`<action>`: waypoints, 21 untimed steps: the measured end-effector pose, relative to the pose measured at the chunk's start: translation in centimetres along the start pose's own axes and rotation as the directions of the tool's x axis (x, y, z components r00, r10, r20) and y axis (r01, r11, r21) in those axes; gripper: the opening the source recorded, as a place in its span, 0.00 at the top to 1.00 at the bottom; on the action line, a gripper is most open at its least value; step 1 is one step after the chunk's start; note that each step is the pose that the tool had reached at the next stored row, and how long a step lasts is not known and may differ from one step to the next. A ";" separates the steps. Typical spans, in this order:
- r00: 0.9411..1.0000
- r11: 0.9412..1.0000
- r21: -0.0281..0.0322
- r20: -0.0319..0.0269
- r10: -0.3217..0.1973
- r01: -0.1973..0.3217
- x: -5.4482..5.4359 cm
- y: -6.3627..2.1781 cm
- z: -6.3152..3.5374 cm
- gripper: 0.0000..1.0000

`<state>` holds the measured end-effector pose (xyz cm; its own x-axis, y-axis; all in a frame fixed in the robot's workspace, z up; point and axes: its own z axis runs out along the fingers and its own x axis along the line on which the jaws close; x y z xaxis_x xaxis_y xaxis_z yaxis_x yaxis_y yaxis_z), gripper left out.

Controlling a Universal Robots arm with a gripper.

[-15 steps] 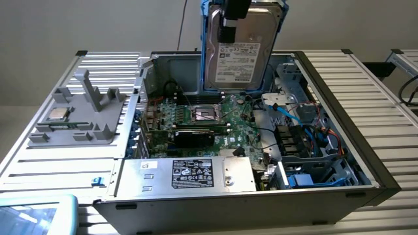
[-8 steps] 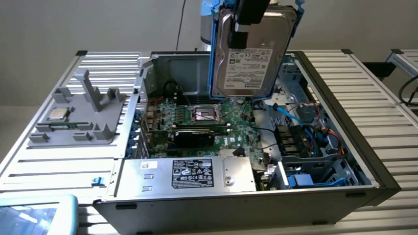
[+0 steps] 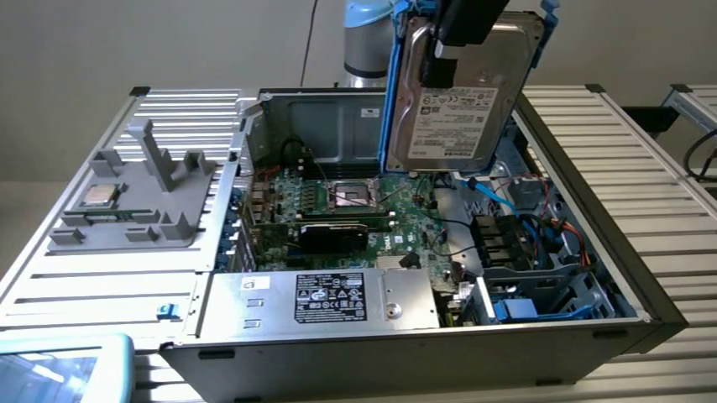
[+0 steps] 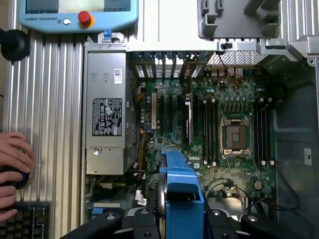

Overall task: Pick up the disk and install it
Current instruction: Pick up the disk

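The disk point(image 3: 459, 101) hangs in the air above the open computer case point(image 3: 392, 361), standing on edge with its white label facing the exterior camera and its blue frame running down the long sides. The tool point(image 3: 454, 42) is clenched on it from above, a black finger reaching down over the labelled face, so the drive hangs free underneath. In the wrist view the blue frame of the disk point(image 4: 182, 191) comes straight out from between the black fingers of the tool point(image 4: 182, 221), over the green circuit board point(image 4: 214, 124).

Judging by its height, the disk is lifted but not yet installed. It sits clear of every wall and cable in the case. The drive cage point(image 3: 538, 294), with blue parts and loose wires, lies low at the exterior view's right. It looks like the likely home for the disk.

The grey power box point(image 3: 325, 298) fills the case's near corner. On the ribbed bench point(image 3: 639, 151) a grey holder point(image 3: 146, 193) carries a small chip point(image 3: 99, 196). A person's hand point(image 4: 12, 159) rests near a control pendant point(image 4: 75, 15).
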<state>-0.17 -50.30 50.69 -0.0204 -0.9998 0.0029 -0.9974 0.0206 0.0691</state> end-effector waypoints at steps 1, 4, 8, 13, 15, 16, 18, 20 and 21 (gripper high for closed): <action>1.000 1.000 0.001 0.000 0.000 0.000 0.1 -0.22 -0.03 0.63; 1.000 1.000 0.005 0.000 0.000 0.000 0.4 -0.88 -0.11 0.63; 1.000 1.000 0.011 0.000 0.000 0.000 0.8 -1.66 -0.20 0.63; 1.000 1.000 0.012 -0.001 0.000 0.000 1.7 -2.45 -0.36 0.63; 1.000 1.000 0.012 -0.001 0.000 0.000 2.1 -2.76 -0.41 0.63; 1.000 1.000 0.012 -0.001 0.000 0.000 2.3 -2.94 -0.42 0.63; 1.000 1.000 0.012 -0.001 0.000 0.000 2.8 -3.36 -0.46 0.63; 1.000 1.000 0.012 -0.001 0.000 0.000 3.2 -3.85 -0.50 0.63; 1.000 1.000 0.012 -0.001 0.000 0.000 3.4 -4.13 -0.52 0.63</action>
<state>3.92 -53.77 50.93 -0.0205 -0.9998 0.0042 -0.9981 0.0207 0.0574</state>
